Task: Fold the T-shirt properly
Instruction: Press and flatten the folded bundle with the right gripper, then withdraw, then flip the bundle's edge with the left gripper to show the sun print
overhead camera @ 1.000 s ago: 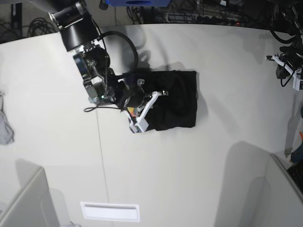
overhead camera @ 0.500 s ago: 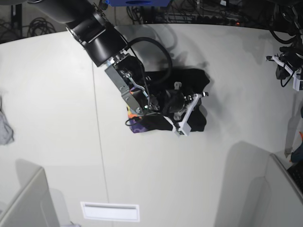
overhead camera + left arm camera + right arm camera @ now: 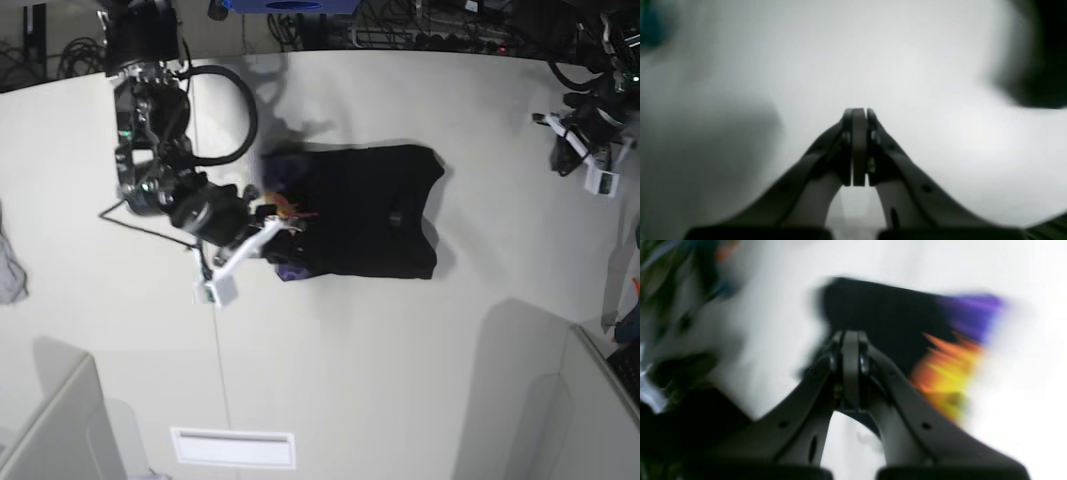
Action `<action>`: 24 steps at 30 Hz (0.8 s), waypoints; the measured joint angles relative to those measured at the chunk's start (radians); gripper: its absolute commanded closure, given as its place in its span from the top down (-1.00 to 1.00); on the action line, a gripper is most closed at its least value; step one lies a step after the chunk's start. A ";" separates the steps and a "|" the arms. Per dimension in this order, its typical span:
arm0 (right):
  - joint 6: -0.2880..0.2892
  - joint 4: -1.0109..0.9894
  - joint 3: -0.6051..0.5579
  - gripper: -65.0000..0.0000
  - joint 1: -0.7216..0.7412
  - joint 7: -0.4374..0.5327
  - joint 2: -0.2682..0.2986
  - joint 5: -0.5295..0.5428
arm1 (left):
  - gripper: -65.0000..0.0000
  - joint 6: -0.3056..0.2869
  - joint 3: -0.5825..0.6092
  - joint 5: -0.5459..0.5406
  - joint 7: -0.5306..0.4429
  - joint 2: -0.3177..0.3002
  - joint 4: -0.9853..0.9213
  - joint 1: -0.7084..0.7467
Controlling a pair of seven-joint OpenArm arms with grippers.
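One T-shirt point(image 3: 365, 212) lies just right of the middle of the base view on the white table point(image 3: 400, 380), already folded into a compact black block, with a ragged strip of purple and orange print showing along its left edge. By my reading the fold is nearly done and the right gripper is drawing away from the shirt. The right gripper point(image 3: 270, 228), at centre left of that view, is moving left, high above the table, past the shirt's left edge; in its wrist view point(image 3: 850, 340) the jaws are pressed together, and whether a bit of cloth is pinched between them the blur does not let me tell. The left gripper point(image 3: 858, 115), far off at the upper right of the base view, has its jaws closed on nothing, over bare table. The next move likely calls for the left gripper to come in and work the shirt's right side. Counted: one shirt, two grippers.
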 measured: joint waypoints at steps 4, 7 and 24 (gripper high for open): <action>0.045 0.074 0.108 -1.00 -0.123 0.018 0.053 0.027 | 0.12 0.002 0.100 -0.002 0.003 0.106 0.003 -0.066; 0.166 0.070 0.208 -1.00 -0.219 0.001 0.092 0.084 | 1.00 0.002 0.177 -0.063 0.003 0.159 -0.020 -0.118; 0.386 0.071 0.507 -1.00 -0.414 0.000 0.095 0.129 | 0.77 0.157 0.462 -0.104 -0.021 0.256 -0.459 -0.455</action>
